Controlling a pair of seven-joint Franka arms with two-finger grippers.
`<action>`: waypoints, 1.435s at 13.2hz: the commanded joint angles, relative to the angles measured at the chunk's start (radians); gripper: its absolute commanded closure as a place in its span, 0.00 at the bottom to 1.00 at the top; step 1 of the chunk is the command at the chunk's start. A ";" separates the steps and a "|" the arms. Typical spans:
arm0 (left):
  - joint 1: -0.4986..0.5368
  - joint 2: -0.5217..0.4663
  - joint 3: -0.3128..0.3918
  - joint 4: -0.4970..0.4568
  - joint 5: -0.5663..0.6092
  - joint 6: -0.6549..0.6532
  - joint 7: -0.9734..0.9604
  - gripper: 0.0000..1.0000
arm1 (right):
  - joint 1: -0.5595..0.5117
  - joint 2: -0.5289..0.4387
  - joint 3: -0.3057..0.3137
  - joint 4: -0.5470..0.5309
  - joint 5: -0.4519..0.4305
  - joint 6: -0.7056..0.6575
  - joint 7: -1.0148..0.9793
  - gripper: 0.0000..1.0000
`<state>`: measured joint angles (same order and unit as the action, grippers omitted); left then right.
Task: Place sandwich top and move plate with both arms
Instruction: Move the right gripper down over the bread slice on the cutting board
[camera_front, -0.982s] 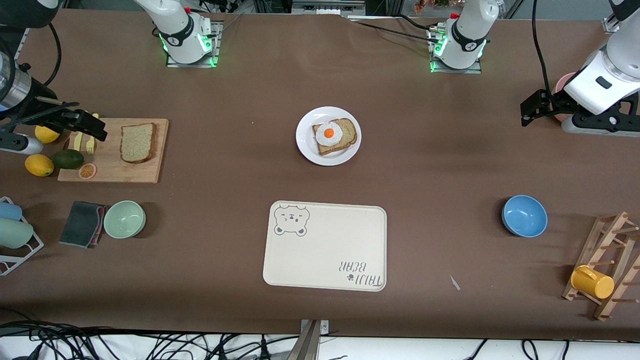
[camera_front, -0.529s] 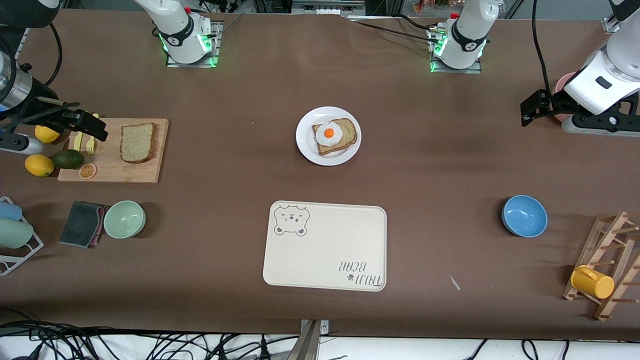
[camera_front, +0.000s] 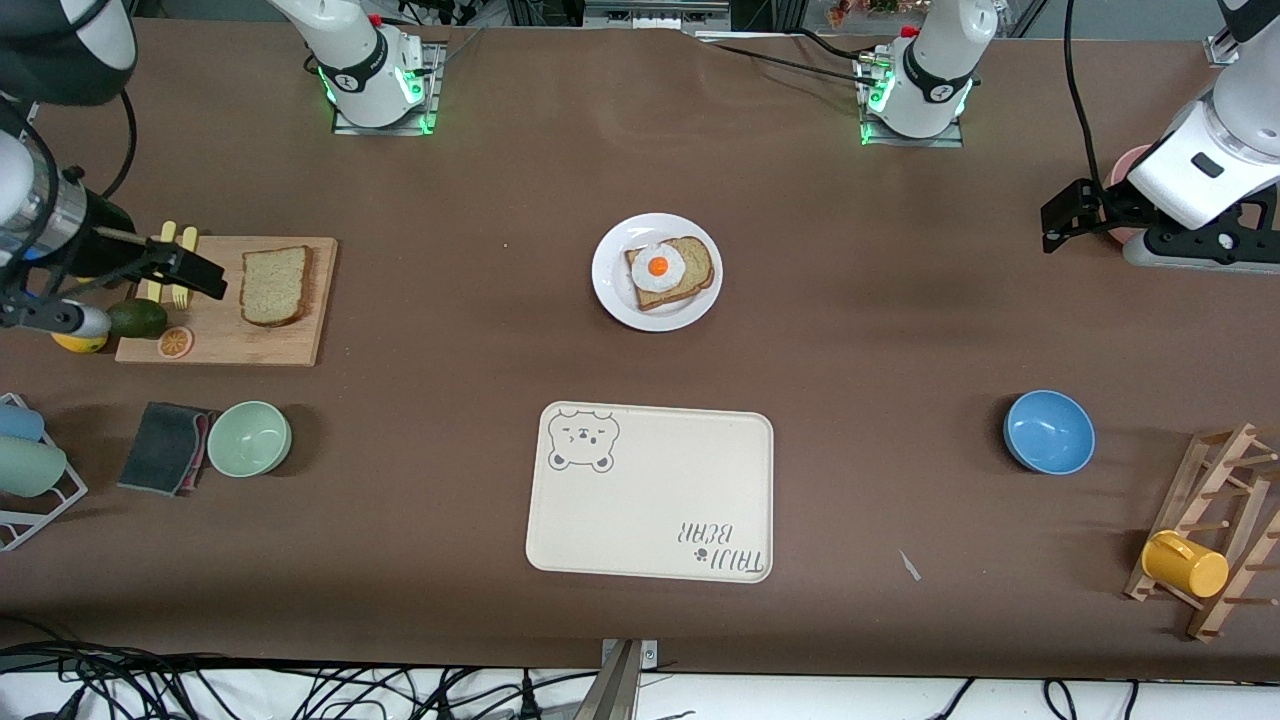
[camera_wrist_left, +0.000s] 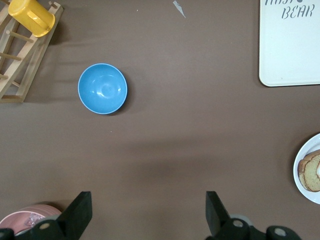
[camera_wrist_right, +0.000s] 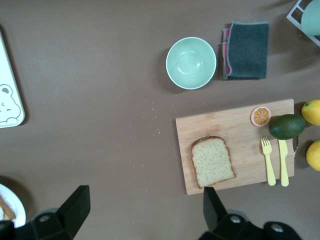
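Note:
The sandwich top (camera_front: 275, 285), a plain speckled bread slice, lies on a wooden cutting board (camera_front: 290, 340) at the right arm's end of the table; it also shows in the right wrist view (camera_wrist_right: 212, 161). My right gripper (camera_front: 195, 270) hangs open over the board's cutlery end, apart from the slice, its jaws (camera_wrist_right: 144, 205) empty. The white plate (camera_front: 612, 290) stands mid-table and carries a bread slice with a fried egg; its rim (camera_wrist_left: 306, 147) shows in the left wrist view. At the left arm's end my left gripper (camera_front: 1065, 215) waits open and empty over bare table (camera_wrist_left: 148, 210).
A cream bear tray (camera_front: 650, 490) lies nearer the camera than the plate. A blue bowl (camera_front: 1048, 432), a rack with a yellow mug (camera_front: 1185, 563), a green bowl (camera_front: 249, 438), a dark cloth (camera_front: 165, 447) and an avocado (camera_front: 137, 318) are also on the table.
My right gripper has shifted a little along the board toward the bread slice. The left arm, slice and plate have not moved.

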<state>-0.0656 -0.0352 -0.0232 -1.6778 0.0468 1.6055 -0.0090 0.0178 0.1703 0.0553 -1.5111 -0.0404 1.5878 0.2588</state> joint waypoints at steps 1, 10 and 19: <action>-0.002 -0.003 0.002 0.004 -0.013 -0.012 -0.005 0.00 | -0.002 0.002 0.005 -0.087 -0.029 0.079 0.007 0.01; -0.002 -0.003 0.003 0.004 -0.018 -0.012 -0.005 0.00 | -0.004 -0.083 -0.031 -0.642 -0.045 0.499 0.011 0.01; -0.002 -0.003 0.003 0.004 -0.019 -0.012 -0.005 0.00 | -0.004 -0.043 -0.115 -0.788 -0.085 0.587 -0.006 0.23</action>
<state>-0.0657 -0.0349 -0.0232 -1.6778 0.0468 1.6055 -0.0090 0.0167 0.1343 -0.0463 -2.2794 -0.0897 2.1642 0.2563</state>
